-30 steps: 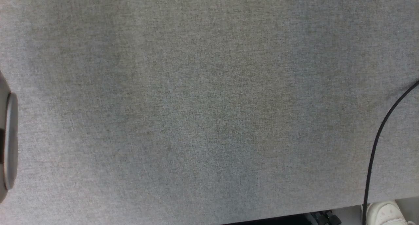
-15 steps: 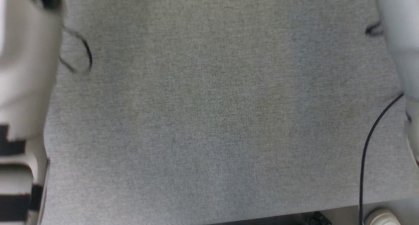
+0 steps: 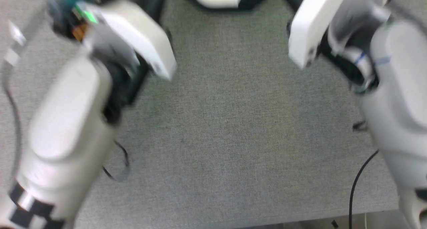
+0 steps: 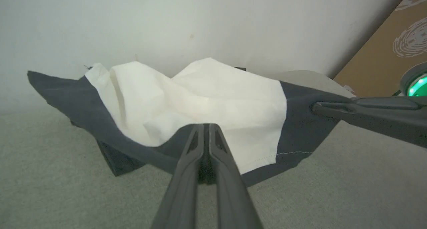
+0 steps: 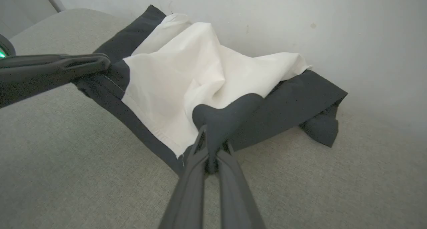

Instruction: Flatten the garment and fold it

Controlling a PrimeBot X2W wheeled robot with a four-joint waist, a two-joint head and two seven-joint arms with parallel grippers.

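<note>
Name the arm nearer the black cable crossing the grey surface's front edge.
Right. The right arm is just beside the black cable, on its right; the left arm is far across the grey surface.

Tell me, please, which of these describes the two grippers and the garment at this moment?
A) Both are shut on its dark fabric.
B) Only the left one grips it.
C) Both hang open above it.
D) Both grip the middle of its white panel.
A: in the left wrist view the left gripper is closed on the dark edge of the garment, and in the right wrist view the right gripper pinches a bunch of dark fabric.
</note>
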